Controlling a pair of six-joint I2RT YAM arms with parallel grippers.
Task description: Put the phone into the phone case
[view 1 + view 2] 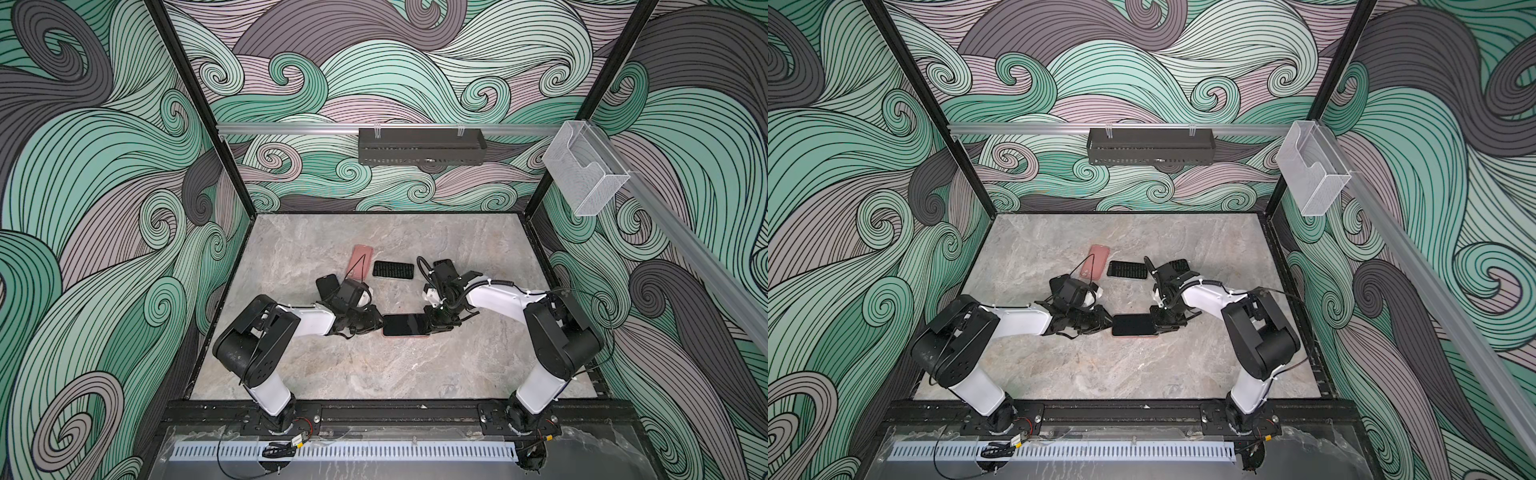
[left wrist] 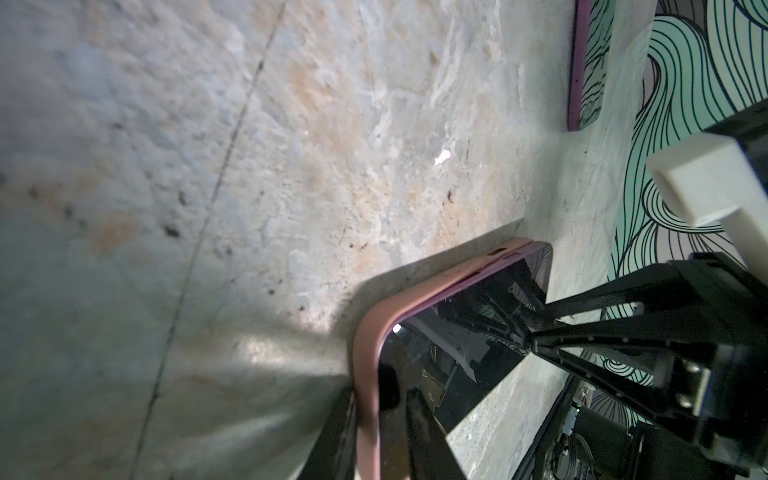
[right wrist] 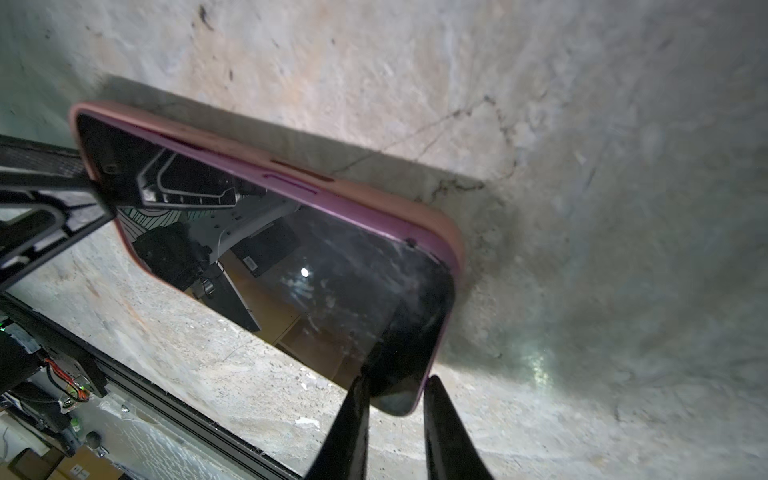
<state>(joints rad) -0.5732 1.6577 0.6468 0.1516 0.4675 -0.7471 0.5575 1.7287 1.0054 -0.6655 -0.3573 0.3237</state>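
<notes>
A phone (image 1: 405, 324) with a dark screen lies partly seated in a pink phone case (image 2: 368, 374) at the middle of the table, between my two grippers. The case rim (image 3: 449, 232) wraps the phone's far long side, and the phone's purple edge still stands above it. My left gripper (image 1: 380, 322) (image 2: 380, 436) is closing on the case's left end, one finger outside the pink rim and one on the screen. My right gripper (image 1: 428, 324) (image 3: 397, 419) is part open around the phone's (image 3: 332, 270) right end.
Behind the work spot lie a pink case or phone (image 1: 359, 266), a black patterned case (image 1: 393, 270) and a black phone (image 1: 327, 286) by the left arm. Another dark item (image 1: 444, 266) sits behind the right arm. The marble table (image 1: 374, 374) has a black front rail.
</notes>
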